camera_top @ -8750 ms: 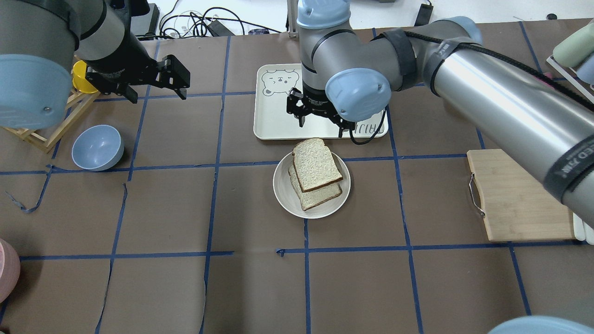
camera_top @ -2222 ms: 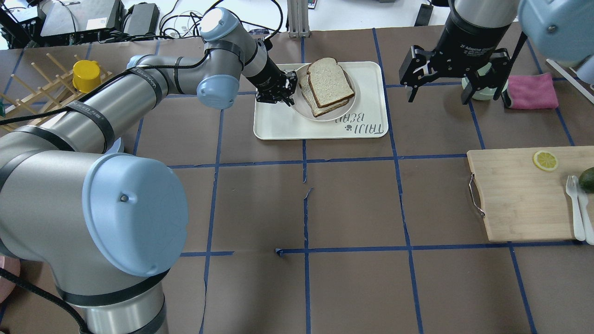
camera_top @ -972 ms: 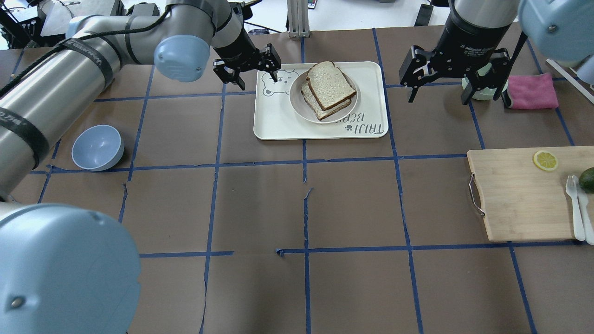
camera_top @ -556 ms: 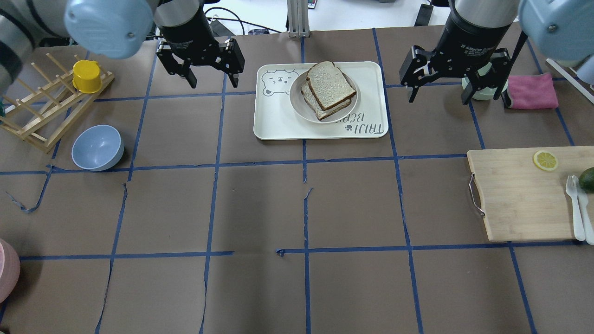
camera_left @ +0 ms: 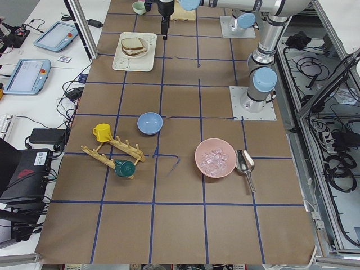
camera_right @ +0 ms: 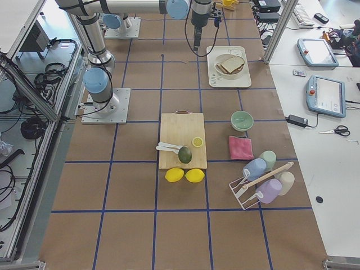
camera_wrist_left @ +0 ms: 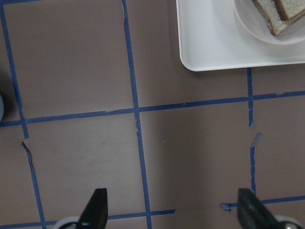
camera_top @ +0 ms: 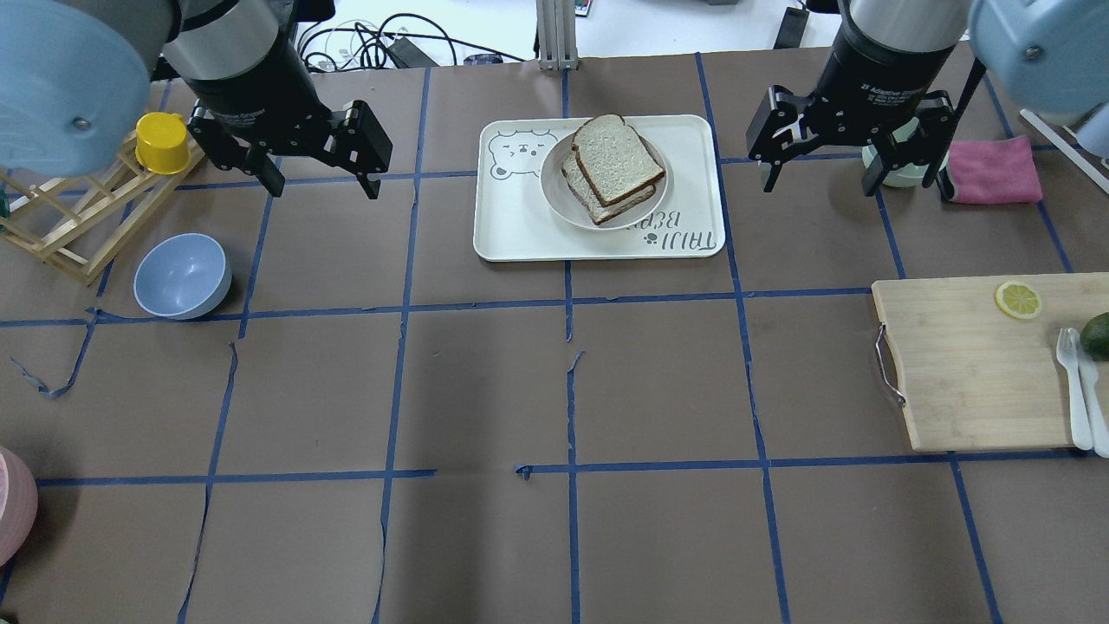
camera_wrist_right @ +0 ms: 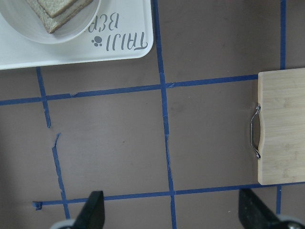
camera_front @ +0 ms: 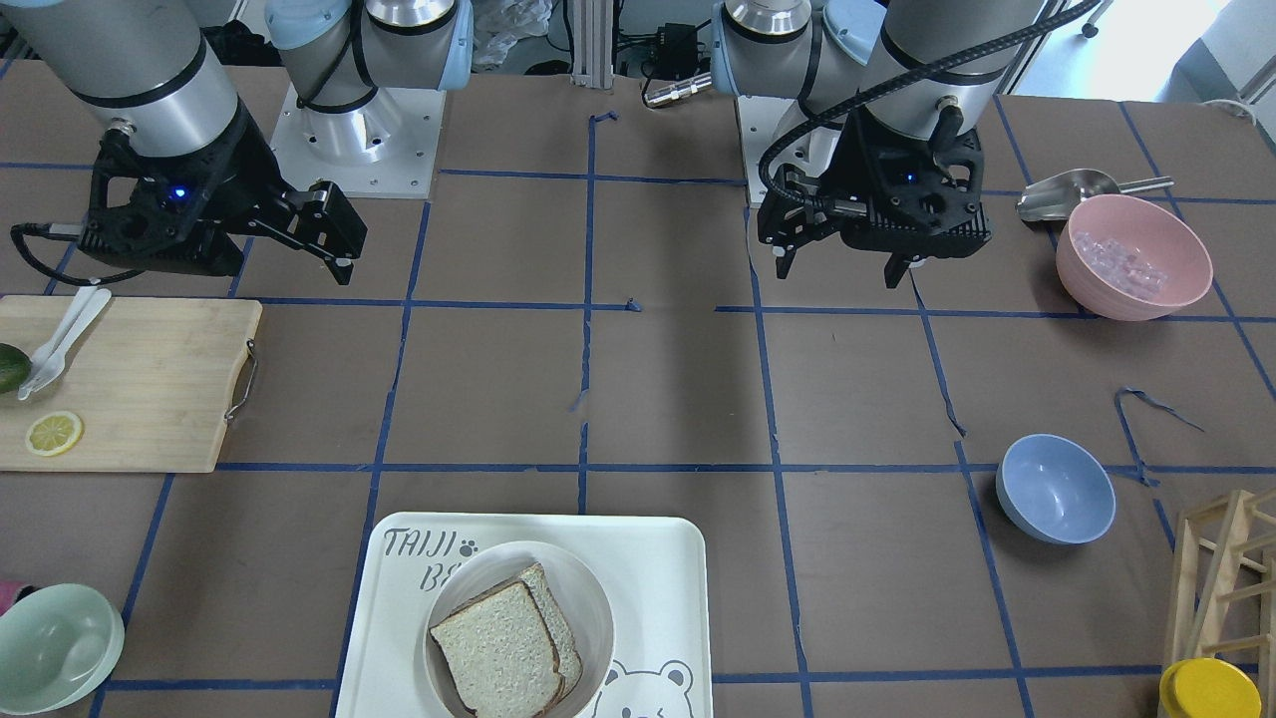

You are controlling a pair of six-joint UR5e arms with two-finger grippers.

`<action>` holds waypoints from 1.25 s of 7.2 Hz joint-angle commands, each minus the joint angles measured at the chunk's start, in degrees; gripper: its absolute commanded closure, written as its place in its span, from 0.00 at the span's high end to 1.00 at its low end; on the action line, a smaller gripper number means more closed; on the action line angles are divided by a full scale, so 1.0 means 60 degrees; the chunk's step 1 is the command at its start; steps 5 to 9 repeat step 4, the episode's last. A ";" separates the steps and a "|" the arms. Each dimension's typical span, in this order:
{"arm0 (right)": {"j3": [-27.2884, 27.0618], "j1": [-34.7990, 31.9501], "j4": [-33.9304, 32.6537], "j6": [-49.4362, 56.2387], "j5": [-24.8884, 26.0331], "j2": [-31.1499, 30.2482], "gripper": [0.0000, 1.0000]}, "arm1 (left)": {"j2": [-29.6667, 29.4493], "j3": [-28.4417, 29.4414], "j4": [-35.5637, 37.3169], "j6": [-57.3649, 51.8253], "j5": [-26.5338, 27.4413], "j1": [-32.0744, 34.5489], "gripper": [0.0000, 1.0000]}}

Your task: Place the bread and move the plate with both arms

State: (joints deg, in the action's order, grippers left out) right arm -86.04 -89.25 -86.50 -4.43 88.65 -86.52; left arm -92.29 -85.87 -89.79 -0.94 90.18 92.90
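The bread is the top slice of two stacked on the cream-white plate, which rests on the bear-printed tray. They also show in the front view: bread, plate, tray. My left gripper is open and empty, above the table left of the tray. My right gripper is open and empty, right of the tray. The left wrist view shows the open left gripper and the plate's edge. The right wrist view shows the open right gripper and the plate.
A blue bowl and a wooden rack with a yellow cup stand at the left. A cutting board with lemon slice, avocado and cutlery lies at the right. A pink cloth and pale green bowl lie behind my right gripper.
The plate with the bread has gone from the table onto the tray. My left gripper let go of the plate's rim, opened and drew back to the left. The right arm rose and moved to the right.
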 commanded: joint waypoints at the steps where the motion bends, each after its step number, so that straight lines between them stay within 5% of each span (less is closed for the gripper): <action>1: 0.0000 -0.0007 -0.0012 -0.0009 -0.0053 0.0005 1.00 | 0.0234 -0.0116 -0.0020 -0.0019 0.0014 -0.0146 1.00; 9: 0.0000 -0.0022 0.0002 -0.0023 -0.0185 -0.0010 1.00 | 0.0205 -0.0088 0.0024 -0.0442 0.0028 -0.0132 1.00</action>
